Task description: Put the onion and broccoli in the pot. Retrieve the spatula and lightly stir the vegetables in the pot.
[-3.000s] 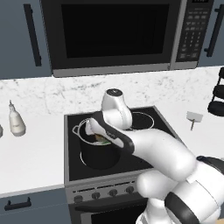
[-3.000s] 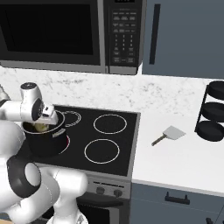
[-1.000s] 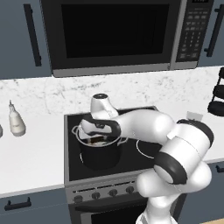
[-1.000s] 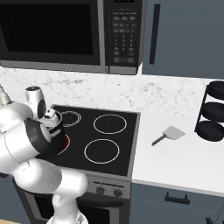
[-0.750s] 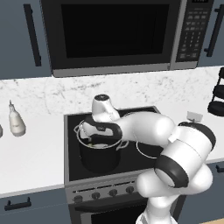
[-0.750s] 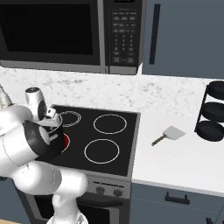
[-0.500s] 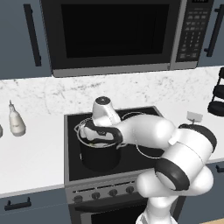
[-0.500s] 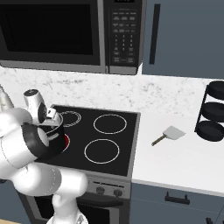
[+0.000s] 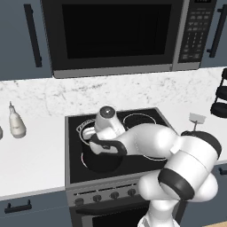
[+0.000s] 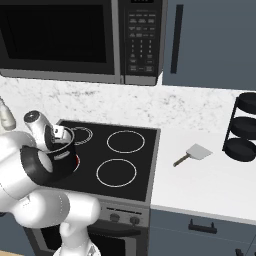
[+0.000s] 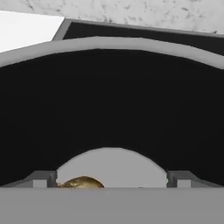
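Moments earlier the white robot arm had hung higher above the stove; by now its two-finger gripper [image 11: 111,179] had sunk inside the black cylindrical stockpot with the silvery rim [image 9: 101,160], which sat on the front-left burner of the black glass cooktop [image 9: 148,120], to the right of a small white bottle [image 9: 16,124] on the marble counter. Seen from the hand, the jaws stood spread to their widest with nothing between them, and the small round yellowish-tan onion [image 11: 81,182] lay on the pot's pale floor just beside one fingertip, apparently delivered. No green broccoli could be made out; most of the pot's interior was hidden, so whether it was already in could not be told. Farther right, well apart from the stove, the pale-bladed spatula with the thin dark handle [image 10: 194,153] lay untouched on the white counter, short of the dark three-tier rack [image 10: 241,135]. Judging by this, the vegetable loading was at least half done and the stirring had yet to begin
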Available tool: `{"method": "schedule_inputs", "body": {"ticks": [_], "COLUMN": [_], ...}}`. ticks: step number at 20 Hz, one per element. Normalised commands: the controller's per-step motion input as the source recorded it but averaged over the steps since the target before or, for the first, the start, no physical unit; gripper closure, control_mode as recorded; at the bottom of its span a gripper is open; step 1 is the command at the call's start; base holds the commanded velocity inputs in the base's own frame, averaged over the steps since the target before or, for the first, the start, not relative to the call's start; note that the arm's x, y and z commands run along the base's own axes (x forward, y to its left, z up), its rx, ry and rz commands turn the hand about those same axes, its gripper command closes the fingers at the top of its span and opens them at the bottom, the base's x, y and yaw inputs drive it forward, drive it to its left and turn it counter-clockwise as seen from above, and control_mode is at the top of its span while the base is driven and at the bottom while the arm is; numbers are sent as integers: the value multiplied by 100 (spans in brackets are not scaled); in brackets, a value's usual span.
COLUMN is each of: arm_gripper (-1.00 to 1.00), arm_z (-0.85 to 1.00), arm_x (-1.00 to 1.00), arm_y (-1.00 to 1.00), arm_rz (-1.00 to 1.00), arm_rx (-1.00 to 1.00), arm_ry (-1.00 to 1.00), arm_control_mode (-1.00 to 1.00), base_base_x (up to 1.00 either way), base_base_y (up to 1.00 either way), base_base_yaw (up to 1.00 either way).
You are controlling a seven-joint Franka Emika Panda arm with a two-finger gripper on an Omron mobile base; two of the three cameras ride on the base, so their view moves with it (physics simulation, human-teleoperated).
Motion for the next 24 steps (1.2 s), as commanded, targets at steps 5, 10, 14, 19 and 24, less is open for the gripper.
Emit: {"method": "schedule_inputs", "body": {"ticks": [5, 10, 14, 19, 24], "arm_gripper": [-100, -100, -100, -100, -100], "arm_z": [9, 32, 34, 21, 1], "arm_x": [5, 11, 9, 4, 23], "arm_y": [0, 0, 0, 0, 0], "arm_rz": [0, 0, 0, 0, 0], "arm_rx": [0, 3, 3, 1, 0], "arm_ry": [-19, -2, 0, -1, -1], "arm_control_mode": [-100, -100, -100, -100, -100], "base_base_x": [0, 0, 0, 0, 0], "base_base_y": [0, 0, 0, 0, 0], "base_base_yaw": [0, 0, 0, 0, 0]}}
